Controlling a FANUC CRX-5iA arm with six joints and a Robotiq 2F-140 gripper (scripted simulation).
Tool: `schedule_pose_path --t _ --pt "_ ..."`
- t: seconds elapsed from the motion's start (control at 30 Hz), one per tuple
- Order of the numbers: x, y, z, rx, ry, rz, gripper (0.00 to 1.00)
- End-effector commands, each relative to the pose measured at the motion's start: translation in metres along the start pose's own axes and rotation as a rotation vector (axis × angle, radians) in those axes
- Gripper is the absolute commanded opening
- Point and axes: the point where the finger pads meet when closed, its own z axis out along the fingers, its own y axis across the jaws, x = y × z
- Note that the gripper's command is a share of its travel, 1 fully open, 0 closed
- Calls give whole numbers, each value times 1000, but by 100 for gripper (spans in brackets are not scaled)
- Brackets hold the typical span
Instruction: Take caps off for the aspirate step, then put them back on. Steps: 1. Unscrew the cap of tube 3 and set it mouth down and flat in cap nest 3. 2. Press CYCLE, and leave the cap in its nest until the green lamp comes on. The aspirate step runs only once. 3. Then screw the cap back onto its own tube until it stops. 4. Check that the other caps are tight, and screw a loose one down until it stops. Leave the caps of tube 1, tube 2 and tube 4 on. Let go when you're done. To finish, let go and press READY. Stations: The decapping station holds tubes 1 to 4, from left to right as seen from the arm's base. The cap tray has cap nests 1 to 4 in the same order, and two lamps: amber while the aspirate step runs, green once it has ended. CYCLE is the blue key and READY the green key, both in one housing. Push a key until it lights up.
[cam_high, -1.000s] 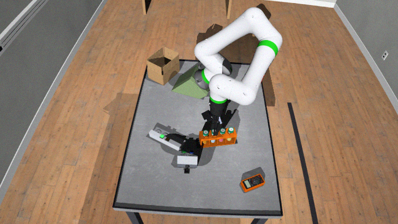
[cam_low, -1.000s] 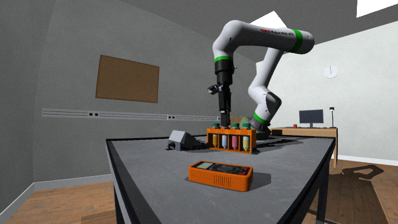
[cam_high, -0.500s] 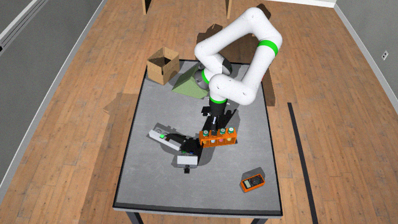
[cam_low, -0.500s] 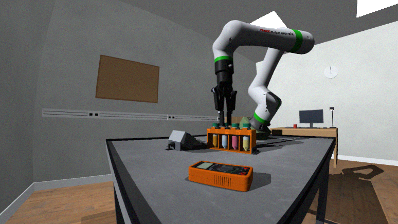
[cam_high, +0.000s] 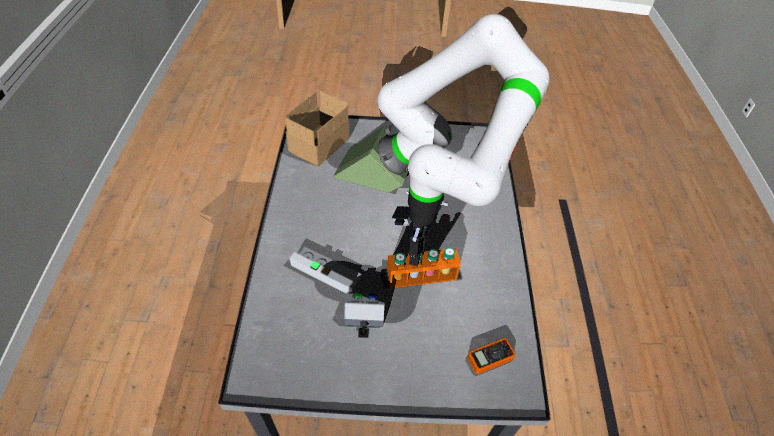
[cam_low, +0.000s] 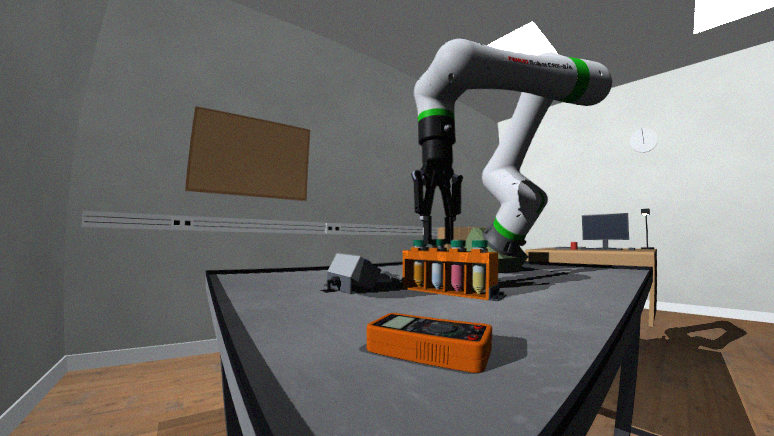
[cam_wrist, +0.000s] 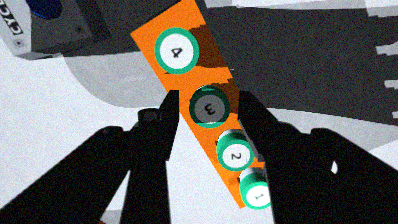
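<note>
Tool (cam_wrist: 207, 107): points straight down over the orange decapping station (cam_low: 449, 269); fingers part-open, one on each side of the cap of tube 3 (cam_wrist: 209, 107), with a visible gap to the cap on both sides. Nothing held.

Cap of tube 3: directly beneath the tool, between the two fingertips, on its tube in the station, lying in the tool's shadow.

Cap of tube 2 (cam_wrist: 235, 154) and cap of tube 1 (cam_wrist: 256, 192): next along the station to one side of the tool, both on their tubes. Cap of tube 2 lies close to one finger in the wrist view.

Cap of tube 4 (cam_wrist: 176, 51): next along the station on the other side of the tool, on its tube.

Key housing (cam_high: 364, 312): grey, on the table (cam_high: 303, 346), a little beyond the tube 4 end of the station; label CYCLE partly readable in the wrist view.

Cap tray (cam_high: 319, 270): white, near the key housing, further from the tool; a green lamp (cam_high: 314, 265) shows lit on it.

Multimeter (cam_high: 490, 355): orange, lying flat, well apart from the tool toward the table's far corner.

Cardboard box (cam_high: 317, 127): open, at the table edge near the arm's base, well apart from the tool.
</note>
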Motion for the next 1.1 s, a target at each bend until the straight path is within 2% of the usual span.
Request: schedule_pose_path --t 0.0,0.2,0.27,0.77,0.83,1.07 --pt "0 0 -1 1 1 0 41" --pt "0 0 -1 1 1 -200 41" --pt "0 0 -1 1 1 -200 41" --pt "0 0 -1 1 1 -800 41" --pt "0 0 -1 1 1 -800 41" --pt "0 0 -1 1 1 -1047 41"
